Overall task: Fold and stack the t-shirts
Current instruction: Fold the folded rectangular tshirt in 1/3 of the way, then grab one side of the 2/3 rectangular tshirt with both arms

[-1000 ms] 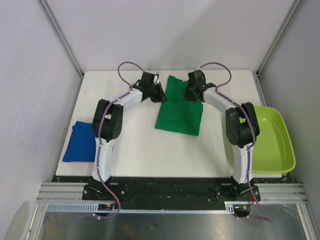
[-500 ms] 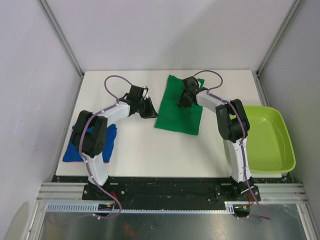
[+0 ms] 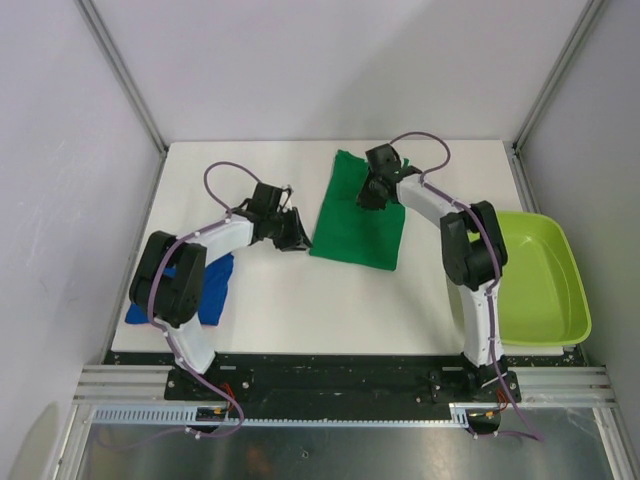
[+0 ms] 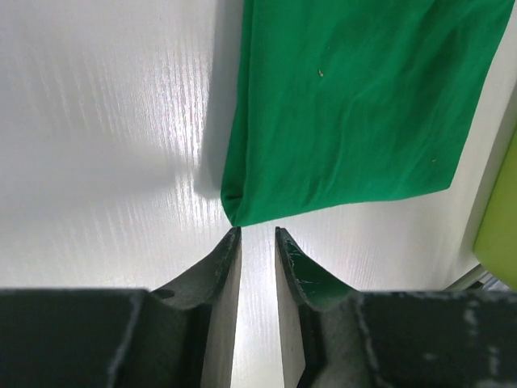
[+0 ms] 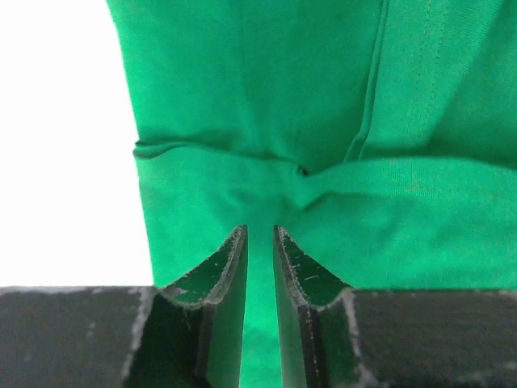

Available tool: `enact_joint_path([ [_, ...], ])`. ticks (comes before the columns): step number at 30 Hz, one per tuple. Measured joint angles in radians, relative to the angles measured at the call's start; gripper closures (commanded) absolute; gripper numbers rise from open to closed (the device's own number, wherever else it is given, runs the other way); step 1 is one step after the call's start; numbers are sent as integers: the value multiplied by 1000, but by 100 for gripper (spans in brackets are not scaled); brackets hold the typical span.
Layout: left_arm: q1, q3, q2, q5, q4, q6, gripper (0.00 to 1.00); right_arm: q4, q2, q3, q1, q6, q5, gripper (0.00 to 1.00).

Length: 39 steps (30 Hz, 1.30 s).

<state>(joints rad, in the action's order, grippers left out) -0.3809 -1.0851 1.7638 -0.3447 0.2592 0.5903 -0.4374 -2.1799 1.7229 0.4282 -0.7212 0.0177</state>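
Green t-shirt [image 3: 358,218] mid-table; blue t-shirt [image 3: 222,290] near left. Left gripper [image 4: 257,234] beside the green, right gripper [image 5: 259,230] above it; both narrowly parted, empty.

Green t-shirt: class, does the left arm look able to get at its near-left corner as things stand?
Probably yes. The left gripper sits just short of that corner of the green t-shirt, jaws slightly apart, with only table showing between them.

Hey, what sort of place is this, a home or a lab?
Probably a robot lab cell, not a home: white table walled by plain panels on aluminium framing, left arm and right arm bolted to a base rail.
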Motion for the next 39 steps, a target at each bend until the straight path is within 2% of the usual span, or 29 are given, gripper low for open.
enact_joint_path([
  [4,0,6,-5,-1,0,-8,77,-15,120,-58,0,-8,0,76],
  [9,0,-20,3,-27,5,-7,79,-6,357,-271,7,-37,3,77],
  [13,-5,-61,3,-44,3,-7,80,-3,455,-422,39,-64,18,78],
  [21,-46,-98,71,-55,-11,-7,82,11,506,-660,90,-123,23,78],
  [33,-45,-48,135,10,-11,-5,84,82,514,-795,82,-151,19,79],
  [39,-43,-48,135,8,-11,-5,84,79,601,-842,58,-156,16,78],
])
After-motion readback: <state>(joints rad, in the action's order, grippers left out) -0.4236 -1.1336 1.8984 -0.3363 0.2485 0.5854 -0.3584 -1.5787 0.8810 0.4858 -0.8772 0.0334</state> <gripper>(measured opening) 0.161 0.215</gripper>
